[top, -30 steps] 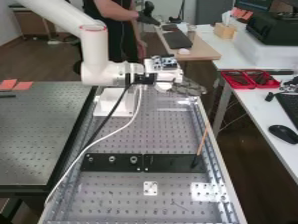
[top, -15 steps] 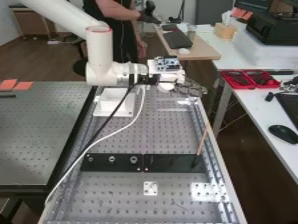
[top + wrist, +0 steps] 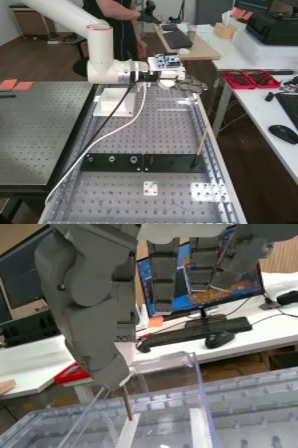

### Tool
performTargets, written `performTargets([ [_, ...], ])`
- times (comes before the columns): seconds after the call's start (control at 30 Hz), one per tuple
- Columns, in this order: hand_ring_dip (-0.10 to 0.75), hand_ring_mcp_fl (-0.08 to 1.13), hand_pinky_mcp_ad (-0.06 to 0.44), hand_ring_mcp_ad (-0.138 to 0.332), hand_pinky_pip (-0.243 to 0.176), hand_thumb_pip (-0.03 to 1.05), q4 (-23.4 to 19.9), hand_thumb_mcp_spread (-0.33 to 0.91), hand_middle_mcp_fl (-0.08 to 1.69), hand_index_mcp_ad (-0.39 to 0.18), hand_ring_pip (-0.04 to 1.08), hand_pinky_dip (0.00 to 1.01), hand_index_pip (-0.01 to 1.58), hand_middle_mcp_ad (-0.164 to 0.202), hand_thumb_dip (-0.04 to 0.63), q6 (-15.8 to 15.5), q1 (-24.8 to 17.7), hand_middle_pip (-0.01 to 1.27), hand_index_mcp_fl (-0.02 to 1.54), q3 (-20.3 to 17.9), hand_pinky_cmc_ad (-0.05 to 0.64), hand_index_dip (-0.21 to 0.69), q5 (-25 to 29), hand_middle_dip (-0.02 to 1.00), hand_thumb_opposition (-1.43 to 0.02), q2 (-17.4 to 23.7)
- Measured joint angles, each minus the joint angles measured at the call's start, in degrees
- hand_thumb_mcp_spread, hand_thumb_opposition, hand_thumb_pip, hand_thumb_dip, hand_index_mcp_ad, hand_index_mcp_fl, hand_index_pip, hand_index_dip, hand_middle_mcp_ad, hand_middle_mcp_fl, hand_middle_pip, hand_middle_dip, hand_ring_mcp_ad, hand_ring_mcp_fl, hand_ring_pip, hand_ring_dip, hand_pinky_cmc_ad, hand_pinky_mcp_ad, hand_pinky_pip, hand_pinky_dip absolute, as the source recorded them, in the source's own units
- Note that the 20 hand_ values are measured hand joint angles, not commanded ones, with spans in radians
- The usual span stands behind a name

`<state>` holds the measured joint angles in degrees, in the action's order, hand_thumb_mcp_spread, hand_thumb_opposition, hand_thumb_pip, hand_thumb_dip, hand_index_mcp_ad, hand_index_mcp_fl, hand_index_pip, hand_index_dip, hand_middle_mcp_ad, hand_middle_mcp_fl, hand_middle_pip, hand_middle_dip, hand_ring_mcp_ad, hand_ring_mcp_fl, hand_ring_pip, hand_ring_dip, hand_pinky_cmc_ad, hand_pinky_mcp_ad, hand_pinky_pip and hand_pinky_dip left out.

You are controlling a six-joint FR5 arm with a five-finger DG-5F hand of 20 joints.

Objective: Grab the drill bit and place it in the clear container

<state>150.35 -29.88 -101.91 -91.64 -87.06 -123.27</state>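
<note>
At the perforated bench (image 3: 166,135), the hand (image 3: 100,339) pinched the near-upright drill bit (image 3: 127,405) over or just inside the clear container (image 3: 201,389), the placing step, which presumably next required lowering and release.

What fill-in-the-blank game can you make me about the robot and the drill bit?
1. The robot's arm is coloured ____.
2. The thing pinched in the hand is the drill ____.
3. The drill bit's free end points ____.
4. You can see through the container, so it is ____.

Missing words: white; bit; down; clear.
</note>
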Motion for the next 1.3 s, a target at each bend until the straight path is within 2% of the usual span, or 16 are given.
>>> performTargets([
  [0.8,0.04,0.05,0.164,0.19,-0.089,0.5,0.2,0.62,0.28,-0.134,0.1,0.18,1.3,0.099,0.298,0.2,0.1,0.14,0.58,0.1,0.295,0.291,-0.5,0.21,-0.94,-0.1],
  [0.93,0.04,0.05,0.164,0.19,-0.089,0.5,1.7,0.62,0.28,-0.152,0.1,0.18,1.2,0.098,0.302,0.2,0.2,0.14,0.57,0.5,0.295,0.295,-0.9,0.21,-0.93,-0.2],
  [1.03,0.04,0.05,0.164,0.19,-0.089,0.5,2.1,0.54,0.22,-0.152,0.1,0.18,1.09,0.098,0.302,0.0,0.3,0.13,0.29,0.6,0.295,0.253,-1.0,0.21,-0.9,-0.2],
  [1.2,0.04,0.04,0.164,0.19,-0.089,0.5,2.5,0.5,0.21,-0.152,0.1,0.19,1.05,0.098,0.302,0.1,0.6,0.13,0.2,0.5,0.295,0.202,-1.2,0.21,-0.87,0.1],
  [1.3,0.04,0.03,0.164,0.192,-0.089,0.57,2.8,0.47,0.18,-0.152,0.1,0.19,1.02,0.098,0.302,-0.2,1.0,0.13,0.15,0.3,0.295,0.195,-1.3,0.21,-0.87,0.7],
])
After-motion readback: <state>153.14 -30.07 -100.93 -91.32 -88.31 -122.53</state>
